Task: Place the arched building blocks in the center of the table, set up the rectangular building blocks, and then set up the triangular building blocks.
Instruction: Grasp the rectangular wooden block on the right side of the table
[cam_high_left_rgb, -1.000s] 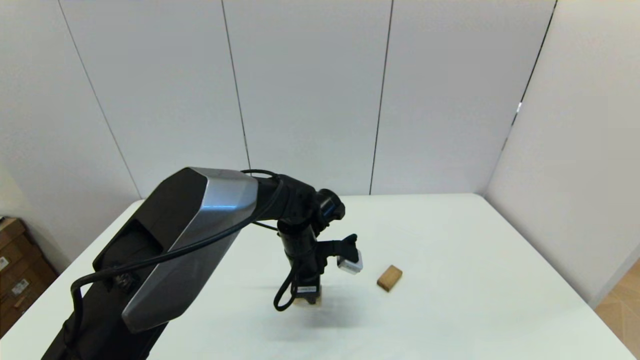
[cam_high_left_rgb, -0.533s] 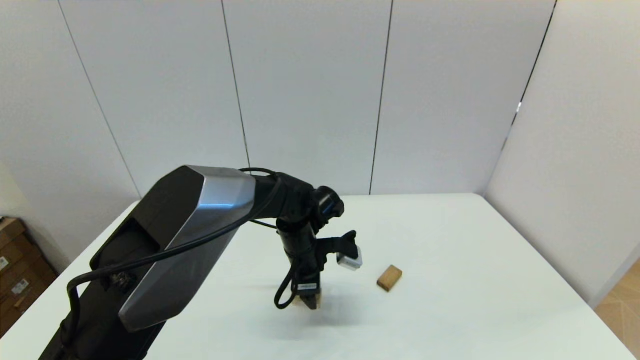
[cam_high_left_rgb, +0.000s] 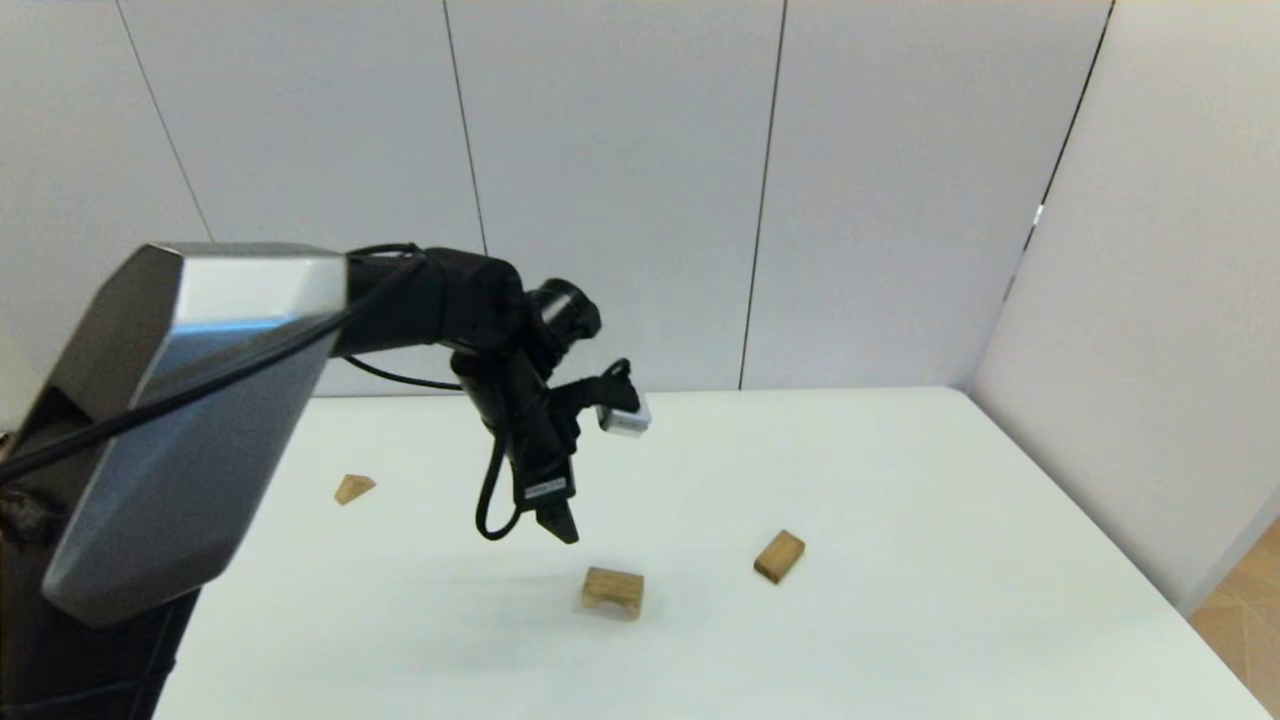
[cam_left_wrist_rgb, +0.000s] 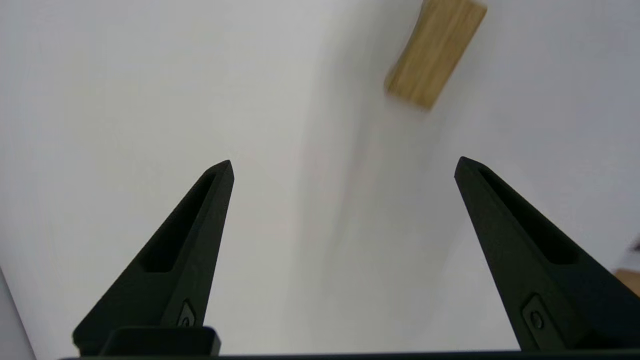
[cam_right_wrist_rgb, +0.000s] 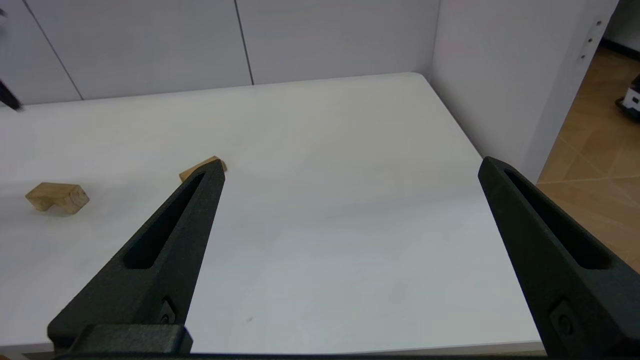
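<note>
The arched block (cam_high_left_rgb: 612, 590) stands on its two legs near the middle of the table (cam_high_left_rgb: 900, 470), free of any gripper; it also shows as the arched block (cam_right_wrist_rgb: 57, 196). My left gripper (cam_high_left_rgb: 558, 522) hangs above it and to its left, open and empty (cam_left_wrist_rgb: 345, 162). To the right lies the rectangular block (cam_high_left_rgb: 779, 556) flat; the rectangular block (cam_right_wrist_rgb: 202, 167) is half hidden behind a finger. The triangular block (cam_high_left_rgb: 353, 488) lies far left. A tan block (cam_left_wrist_rgb: 435, 52) shows past the left fingers; which one it is I cannot tell. My right gripper (cam_right_wrist_rgb: 352, 164) is open and empty at the near right.
White wall panels (cam_high_left_rgb: 620, 190) close off the table's far side and right side. The table's right edge (cam_right_wrist_rgb: 465, 135) drops to a wooden floor (cam_right_wrist_rgb: 590, 165). My raised left arm's silver housing (cam_high_left_rgb: 180, 420) covers the near left corner.
My left gripper has let go of the arched block, then risen and swung back to the left. The block stays on the table, and the triangular block is now uncovered.
</note>
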